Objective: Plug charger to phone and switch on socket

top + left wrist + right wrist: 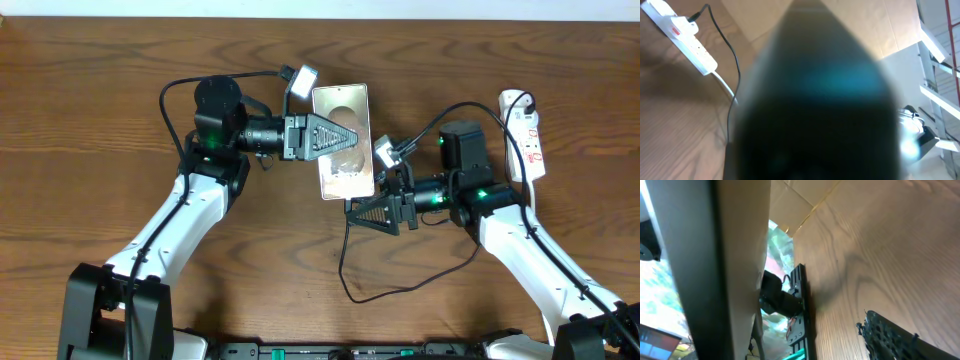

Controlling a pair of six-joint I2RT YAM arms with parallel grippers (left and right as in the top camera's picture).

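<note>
Phone [348, 178] lengthwise near-to-far, slightly skewed

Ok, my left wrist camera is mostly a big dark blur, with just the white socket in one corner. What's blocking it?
Observer: Overhead shows the left claw clamped across the phone, so the blur is probably the phone right up against your lens.
Operator: Where's the other claw?
Observer: The right claw sits beside the phone's near end.
Operator: And the charger?
Observer: The charger cable leaves that claw's tip and loops across the table toward the robot. I can't make out the plug tip itself.
</note>
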